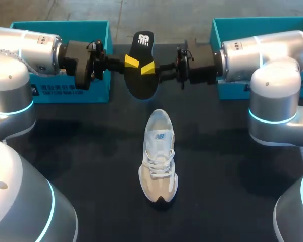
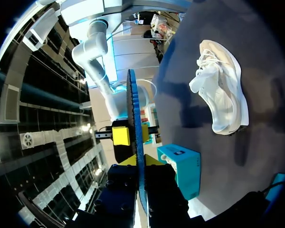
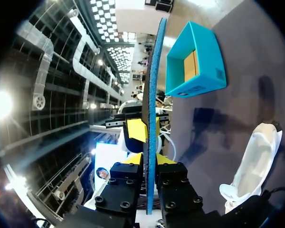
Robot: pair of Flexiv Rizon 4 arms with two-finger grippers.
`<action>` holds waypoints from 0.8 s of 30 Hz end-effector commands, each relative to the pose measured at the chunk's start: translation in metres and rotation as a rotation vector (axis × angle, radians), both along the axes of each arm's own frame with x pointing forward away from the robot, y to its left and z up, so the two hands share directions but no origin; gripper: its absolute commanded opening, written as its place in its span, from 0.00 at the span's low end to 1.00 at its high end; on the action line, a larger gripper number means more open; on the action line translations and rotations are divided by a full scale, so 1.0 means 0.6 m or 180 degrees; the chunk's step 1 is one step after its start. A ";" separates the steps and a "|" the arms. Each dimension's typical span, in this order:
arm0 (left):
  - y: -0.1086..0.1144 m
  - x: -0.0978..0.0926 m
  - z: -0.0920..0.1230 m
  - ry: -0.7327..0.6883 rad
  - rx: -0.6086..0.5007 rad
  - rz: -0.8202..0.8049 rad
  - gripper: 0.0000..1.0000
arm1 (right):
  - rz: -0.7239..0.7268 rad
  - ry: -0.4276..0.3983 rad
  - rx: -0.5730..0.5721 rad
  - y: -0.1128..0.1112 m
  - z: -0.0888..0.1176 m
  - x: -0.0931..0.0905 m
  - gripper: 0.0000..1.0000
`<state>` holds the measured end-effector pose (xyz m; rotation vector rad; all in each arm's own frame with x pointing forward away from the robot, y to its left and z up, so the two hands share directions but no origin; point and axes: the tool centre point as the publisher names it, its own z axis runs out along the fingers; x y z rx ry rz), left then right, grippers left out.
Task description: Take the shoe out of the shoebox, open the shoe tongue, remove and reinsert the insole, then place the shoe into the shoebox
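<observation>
— Closest in, what have the fingers got?

— Each pair is clamped on the insole (image 1: 141, 83), one finger on either face. The left gripper (image 1: 132, 62) and the right gripper (image 1: 148, 68) come at its middle from opposite sides. Together they hold it in the air above the table (image 1: 91, 166).

— And the shoe?

— It is out. The shoe (image 1: 159, 154) stands upright on the table just in front of the insole, apart from it. Neither arm touches it.

— So how far along?

— About halfway, I'd judge. The shoe is out of its box and the insole is out of the shoe. I cannot tell from here whether the tongue is pulled open. Left to do: slide the insole back in, then set the shoe in a box. Two teal ones sit at the back, the left shoebox (image 1: 91, 96) and the right shoebox (image 1: 262, 21). I cannot tell which is meant.
</observation>
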<state>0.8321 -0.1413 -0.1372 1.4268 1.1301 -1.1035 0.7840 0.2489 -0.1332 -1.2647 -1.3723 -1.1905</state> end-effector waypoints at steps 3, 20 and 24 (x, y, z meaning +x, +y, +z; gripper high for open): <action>-0.001 -0.002 0.000 -0.0006 0.0000 0.0010 0.00 | 0.0018 0.0007 -0.0012 -0.001 0.002 -0.005 0.00; -0.001 -0.009 0.004 0.0079 -0.0011 0.0013 1.00 | 0.0000 -0.0062 0.0029 -0.002 -0.006 -0.014 0.00; 0.004 -0.016 0.004 0.0112 0.0036 -0.0011 1.00 | -0.0036 -0.0161 0.0054 -0.009 -0.007 -0.018 0.00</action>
